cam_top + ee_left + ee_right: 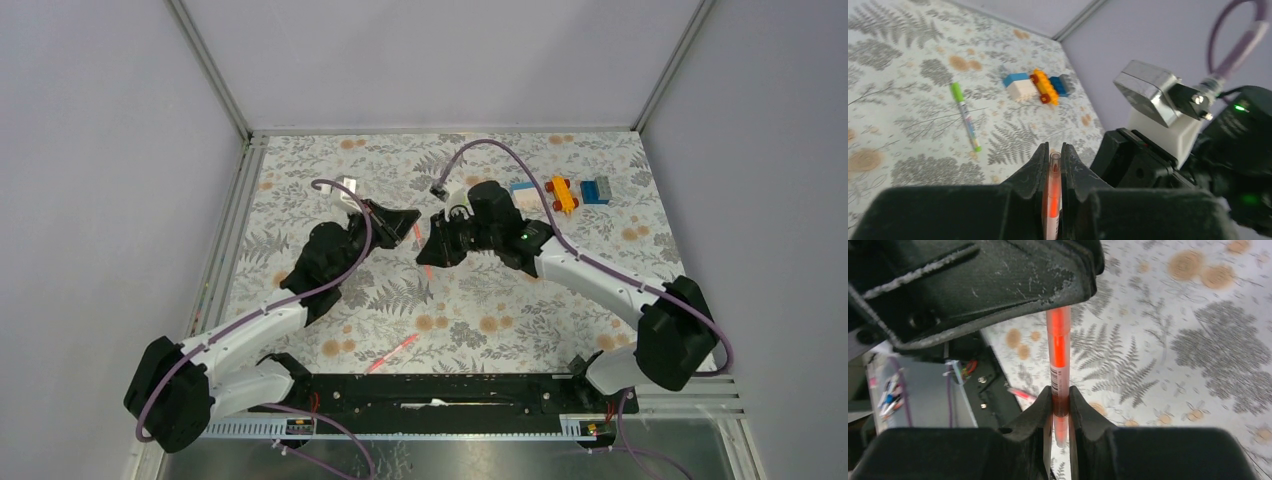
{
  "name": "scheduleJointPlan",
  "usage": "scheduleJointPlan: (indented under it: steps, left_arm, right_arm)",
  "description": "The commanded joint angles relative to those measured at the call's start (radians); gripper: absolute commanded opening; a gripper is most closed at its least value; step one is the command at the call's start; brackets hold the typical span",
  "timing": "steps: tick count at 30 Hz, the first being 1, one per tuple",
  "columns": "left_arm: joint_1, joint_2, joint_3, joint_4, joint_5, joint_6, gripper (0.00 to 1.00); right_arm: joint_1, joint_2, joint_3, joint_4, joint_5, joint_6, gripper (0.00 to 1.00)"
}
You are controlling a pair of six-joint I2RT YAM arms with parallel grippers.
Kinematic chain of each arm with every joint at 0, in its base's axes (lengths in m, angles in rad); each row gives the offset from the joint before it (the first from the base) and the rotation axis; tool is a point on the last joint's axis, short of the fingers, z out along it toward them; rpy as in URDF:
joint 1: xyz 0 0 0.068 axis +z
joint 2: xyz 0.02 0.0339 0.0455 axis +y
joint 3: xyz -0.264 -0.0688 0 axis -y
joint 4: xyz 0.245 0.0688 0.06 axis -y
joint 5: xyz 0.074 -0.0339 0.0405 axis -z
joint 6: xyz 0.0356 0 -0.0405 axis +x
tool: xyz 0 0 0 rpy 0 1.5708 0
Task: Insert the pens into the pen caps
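Observation:
A pink pen (420, 243) hangs above the mat between my two grippers. My left gripper (1054, 152) is shut on its upper end, where a clear pink pen cap (1054, 162) covers the red tip. My right gripper (1060, 392) is shut on the same pen (1059, 340) just below its barcode label, and a pale pink end sticks out under the jaws. In the top view the left gripper (408, 222) and the right gripper (432, 248) almost touch. A white pen with a green end (966, 117) lies flat on the mat. Another pink pen (392, 354) lies near the front edge.
Chunky toy blocks (560, 192), blue, white and orange-yellow, sit at the back right of the floral mat (500, 300). The black base rail (450, 390) runs along the near edge. Metal frame posts and grey walls close in the back and sides.

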Motion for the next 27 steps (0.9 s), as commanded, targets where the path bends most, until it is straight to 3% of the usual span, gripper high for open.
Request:
scheduleJointPlan:
  steps: [1,10,22,27]
  left_arm:
    - [-0.063,-0.048,-0.082,-0.087,0.322,0.024,0.00]
    - [-0.063,-0.152,-0.118,-0.056,0.369,0.064,0.00]
    - [-0.063,-0.173,-0.178,0.115,0.533,0.037,0.00]
    - [-0.064,-0.177,-0.172,0.099,0.565,0.052,0.00]
  right_arm:
    - [-0.065,-0.134,-0.008,0.572,-0.158,0.057,0.00]
    - [-0.084,-0.245,-0.108,0.630,-0.294,0.083,0.00]
    - [-0.096,-0.266,-0.067,0.601,-0.461,0.094,0.00]
    - [-0.101,-0.265,-0.057,0.610,-0.499,0.099,0.00]
